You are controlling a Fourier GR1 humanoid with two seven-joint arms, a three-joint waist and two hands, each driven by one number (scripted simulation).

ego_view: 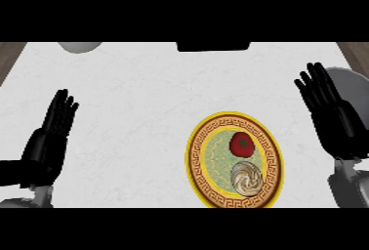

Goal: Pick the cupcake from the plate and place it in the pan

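A round plate [205, 146] with a yellow, patterned rim lies on the white counter, right of centre and near the front edge. On it sits a cupcake [246, 178] with swirled cream-brown frosting at the near side, and a red tomato [242, 143] just beyond it. A grey pan [355, 88] shows at the right edge, partly hidden behind my right hand. My right hand [333, 119] stands open, fingers straight, to the right of the plate. At the left my left hand [49, 139] is open too, well away from the plate.
A grey rounded object [80, 46] lies at the counter's far left edge. A black block [213, 46] sits at the far edge near the middle. Brown surfaces show past the counter's left and right corners.
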